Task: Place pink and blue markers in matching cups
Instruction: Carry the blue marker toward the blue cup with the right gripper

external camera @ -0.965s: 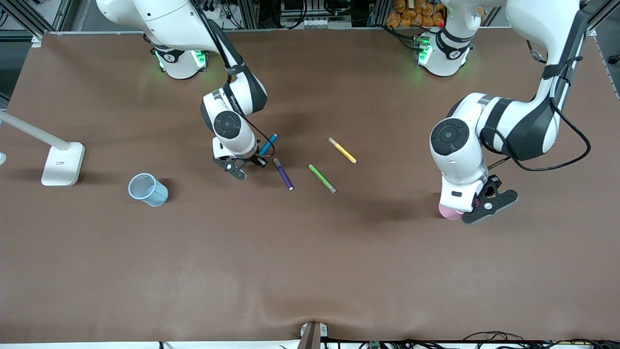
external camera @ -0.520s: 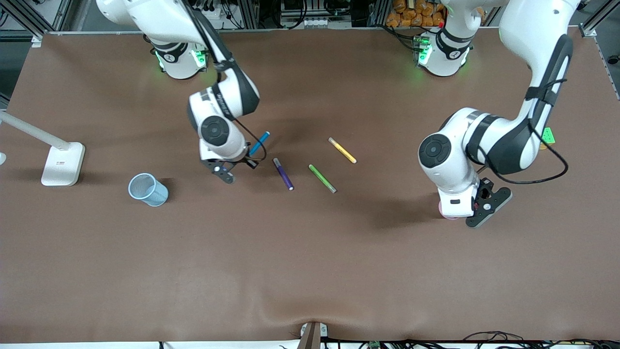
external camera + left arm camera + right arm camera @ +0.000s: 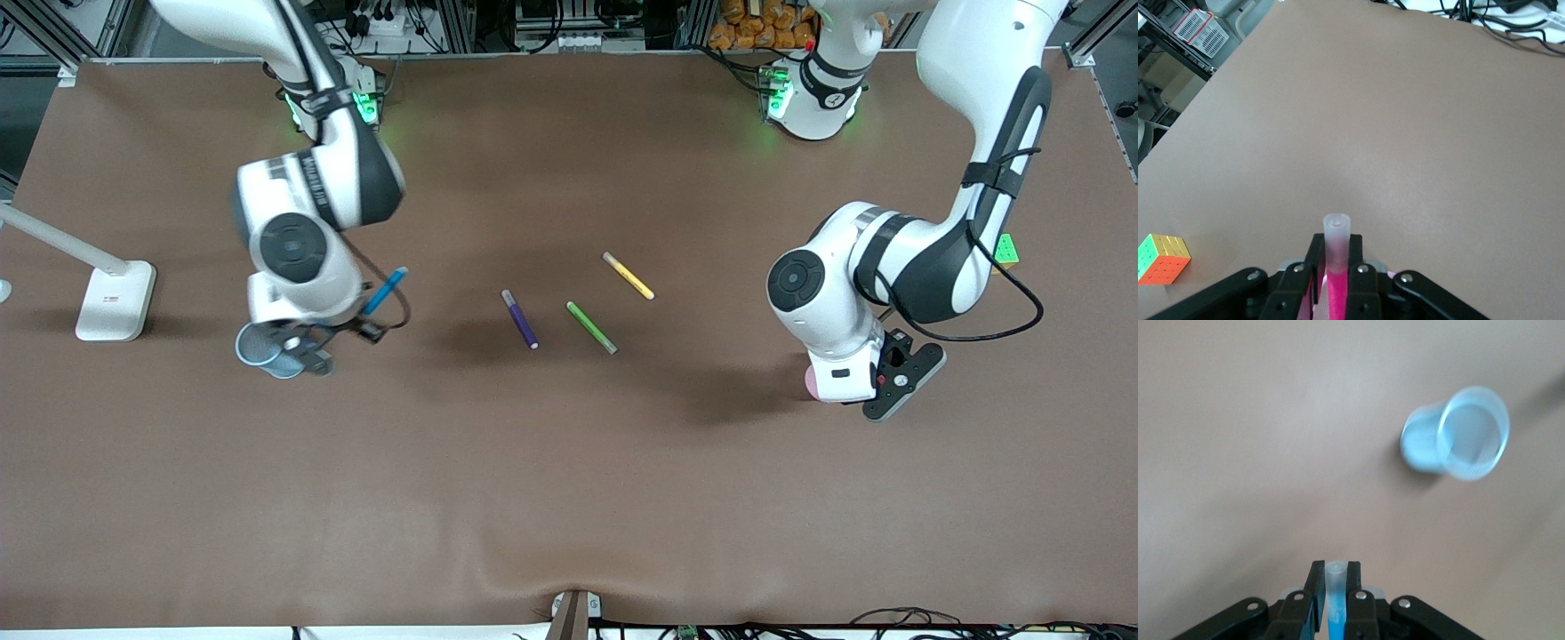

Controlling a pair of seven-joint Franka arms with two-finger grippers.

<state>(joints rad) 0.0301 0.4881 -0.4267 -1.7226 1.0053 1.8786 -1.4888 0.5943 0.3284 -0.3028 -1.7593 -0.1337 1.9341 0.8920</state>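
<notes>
My right gripper (image 3: 342,345) is shut on the blue marker (image 3: 384,292) and holds it in the air right beside the light blue mesh cup (image 3: 267,348). In the right wrist view the marker's pale cap (image 3: 1334,577) stands out between the fingers, and the blue cup (image 3: 1458,443) shows its open mouth. My left gripper (image 3: 880,384) is shut on the pink marker (image 3: 1337,247) and hangs over the pink cup (image 3: 812,380), which the hand mostly hides.
A dark purple pen (image 3: 520,318), a green pen (image 3: 591,327) and a yellow pen (image 3: 629,276) lie mid-table. A white lamp base (image 3: 116,300) stands beside the blue cup at the right arm's end. A colour cube (image 3: 1005,249) lies near the left arm and also shows in the left wrist view (image 3: 1163,258).
My right arm has carried the blue marker away from the purple pen to the blue cup. My left gripper has shifted slightly over the pink cup.
</notes>
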